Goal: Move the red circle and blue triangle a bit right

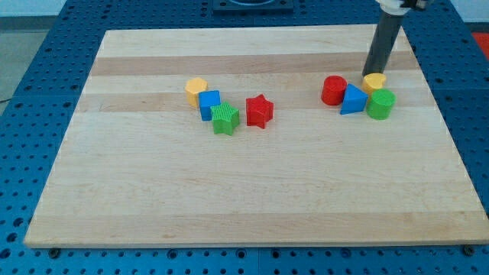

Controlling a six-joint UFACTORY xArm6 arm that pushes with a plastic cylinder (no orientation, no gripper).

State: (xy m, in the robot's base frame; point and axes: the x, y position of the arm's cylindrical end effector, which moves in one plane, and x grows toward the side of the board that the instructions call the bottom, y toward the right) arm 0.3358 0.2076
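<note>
High oblique view (whole board [252, 206])

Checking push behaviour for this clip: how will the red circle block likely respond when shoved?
The red circle block looks squat and flat-based, so it probably slides, not tips. It seems to touch the blue triangle block, so they may move together. My tip is upper right of it.

Red circle [333, 90] touching blue triangle [352, 100], upper right of the board.
</note>
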